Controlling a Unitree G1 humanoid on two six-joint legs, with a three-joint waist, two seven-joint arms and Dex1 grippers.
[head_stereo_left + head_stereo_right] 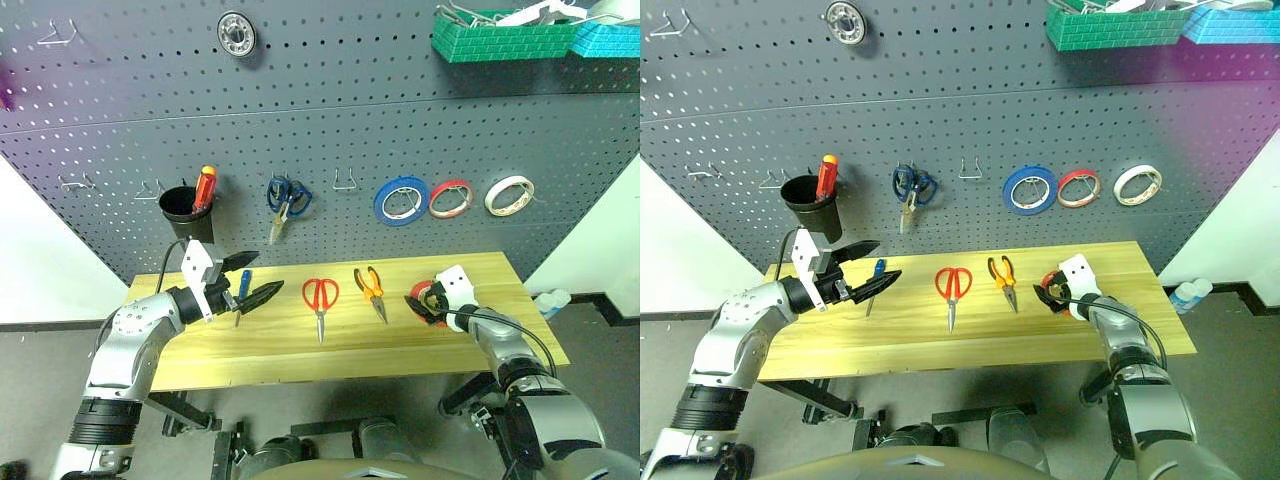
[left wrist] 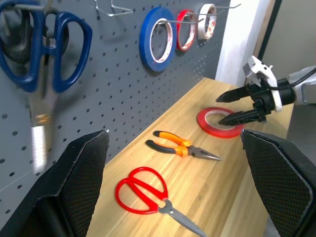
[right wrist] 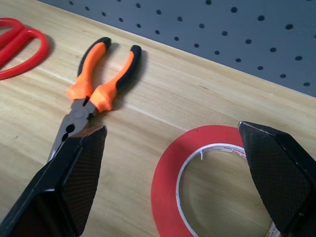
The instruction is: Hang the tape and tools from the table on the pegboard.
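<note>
1. No brand, label or writing can be read on any item.
2. The tape [image 2: 220,122], a red-orange roll, lies flat near the right end of the table [image 1: 300,355], its hole facing up.
3. The right gripper [image 1: 424,301] has its fingers spread wide, straddling the roll without pinching it; one finger [image 2: 231,95] is over the roll's far rim and the other is over its centre hole.
4. The pliers [image 1: 372,290] lie flat just left of the tape, long axis running from back edge to front edge, orange-and-black handles toward the pegboard [image 1: 330,130], nose toward the front edge.
5. The red-handled scissors [image 1: 320,300] lie left of the pliers on the same axis, finger loops toward the back edge, blades pointing at the front edge.
6. The blue-handled screwdriver [image 1: 243,287] lies near the table's left end, handle toward the back edge, partly hidden behind the left gripper [image 1: 256,278].
7. The left gripper hovers above the left end with fingers spread, holding nothing.
8. On the pegboard hang blue-handled scissors [image 1: 287,197], a blue roll [image 1: 401,201], another red roll [image 1: 451,198], a cream-white roll [image 1: 509,195] and a black cup [image 1: 186,212].
</note>
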